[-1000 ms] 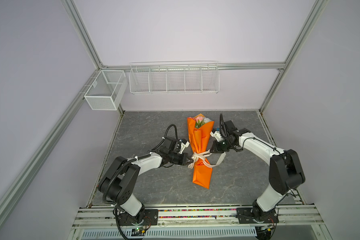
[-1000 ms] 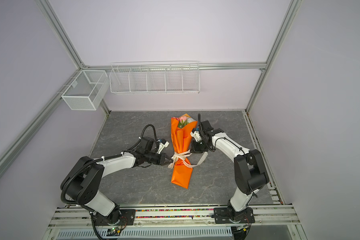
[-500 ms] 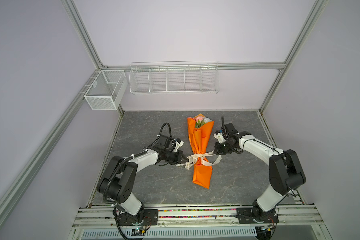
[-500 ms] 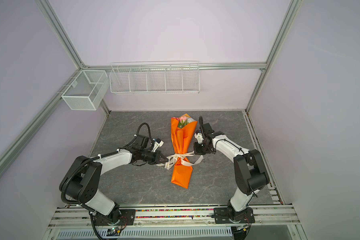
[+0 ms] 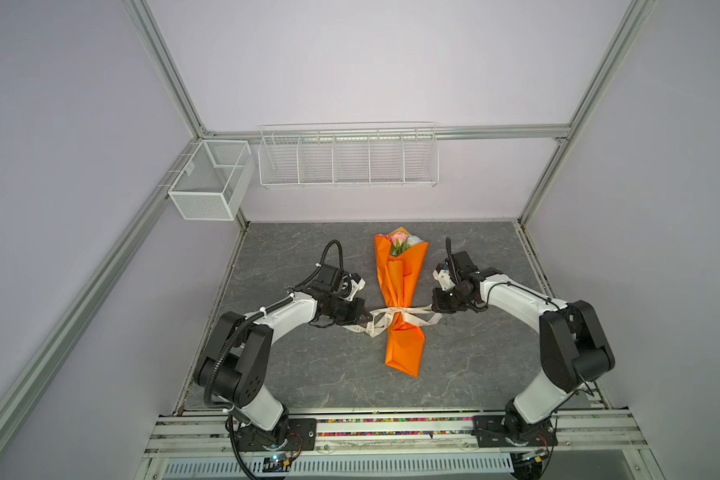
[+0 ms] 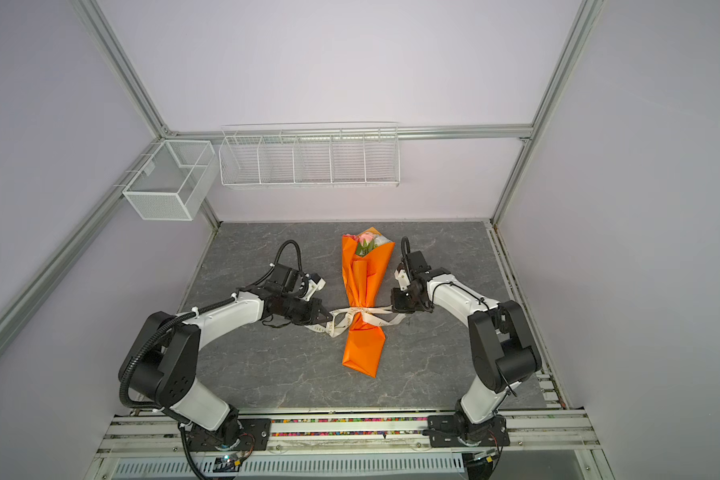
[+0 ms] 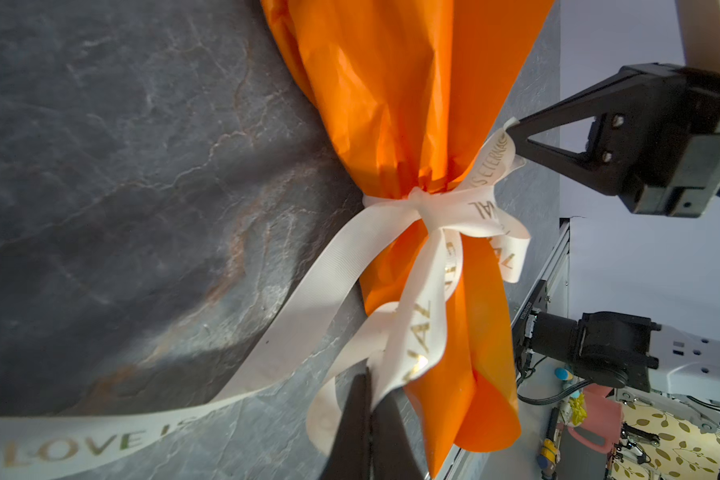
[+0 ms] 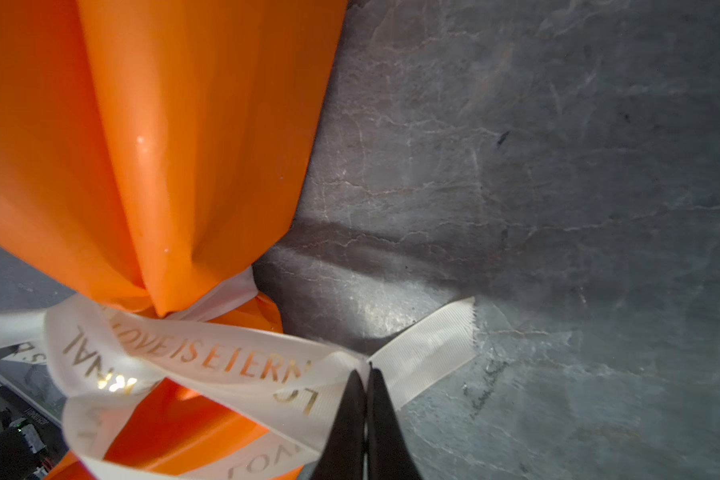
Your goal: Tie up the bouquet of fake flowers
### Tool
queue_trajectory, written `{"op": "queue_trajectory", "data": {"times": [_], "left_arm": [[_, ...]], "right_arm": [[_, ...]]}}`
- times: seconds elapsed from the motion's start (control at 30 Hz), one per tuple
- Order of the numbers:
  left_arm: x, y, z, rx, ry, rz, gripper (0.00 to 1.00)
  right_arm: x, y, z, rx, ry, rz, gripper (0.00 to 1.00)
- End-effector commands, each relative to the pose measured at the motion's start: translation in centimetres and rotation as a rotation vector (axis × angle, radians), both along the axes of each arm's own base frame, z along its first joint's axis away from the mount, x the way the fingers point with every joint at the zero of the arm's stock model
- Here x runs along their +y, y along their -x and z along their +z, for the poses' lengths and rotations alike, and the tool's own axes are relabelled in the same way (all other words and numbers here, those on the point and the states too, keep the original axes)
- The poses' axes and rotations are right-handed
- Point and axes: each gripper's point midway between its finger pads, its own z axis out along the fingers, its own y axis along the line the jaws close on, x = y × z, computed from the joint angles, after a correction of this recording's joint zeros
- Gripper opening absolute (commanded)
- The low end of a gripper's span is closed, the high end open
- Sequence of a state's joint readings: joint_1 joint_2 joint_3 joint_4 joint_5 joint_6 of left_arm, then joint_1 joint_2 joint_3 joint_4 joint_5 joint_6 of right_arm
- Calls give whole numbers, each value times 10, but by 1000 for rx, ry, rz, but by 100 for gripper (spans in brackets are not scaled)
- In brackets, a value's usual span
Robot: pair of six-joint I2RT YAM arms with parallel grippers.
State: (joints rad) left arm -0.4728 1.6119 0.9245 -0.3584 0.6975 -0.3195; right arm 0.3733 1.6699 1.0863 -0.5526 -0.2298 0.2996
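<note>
The grey table (image 5: 308, 257) carries the bouquet (image 5: 402, 282) at its middle, lying lengthwise with the fake flowers (image 5: 400, 241) at the far end. The left hand (image 5: 364, 322) and right hand (image 5: 434, 307) flank its waist, each pinched together on a loop of the cream ribbon (image 7: 337, 266). To seat the bow well, pull both loops outward evenly and level. That way the knot (image 7: 422, 203) tightens without dragging the bouquet sideways or slipping a loop through.

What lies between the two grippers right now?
The bouquet lies there, its ribbon running from the left gripper to the right gripper, each shut on it. Both top views show this.
</note>
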Motion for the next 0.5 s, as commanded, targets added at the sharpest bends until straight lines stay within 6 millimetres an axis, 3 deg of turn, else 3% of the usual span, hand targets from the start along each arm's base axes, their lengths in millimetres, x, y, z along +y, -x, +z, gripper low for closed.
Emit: {"op": "queue_trajectory", "data": {"times": [0.0, 0.1, 0.23, 0.47], "left_arm": [[-5, -5, 9, -18, 22, -26, 0], [-6, -3, 13, -25, 37, -34, 0], [-1, -5, 9, -25, 4, -4, 0], [11, -13, -5, -27, -99, 31, 0]], "right_arm": [[13, -2, 21, -58, -108, 33, 7], [25, 6, 39, -109, -195, 87, 7], [-10, 15, 21, -89, -26, -20, 7], [-37, 6, 8, -117, 86, -175, 7]]}}
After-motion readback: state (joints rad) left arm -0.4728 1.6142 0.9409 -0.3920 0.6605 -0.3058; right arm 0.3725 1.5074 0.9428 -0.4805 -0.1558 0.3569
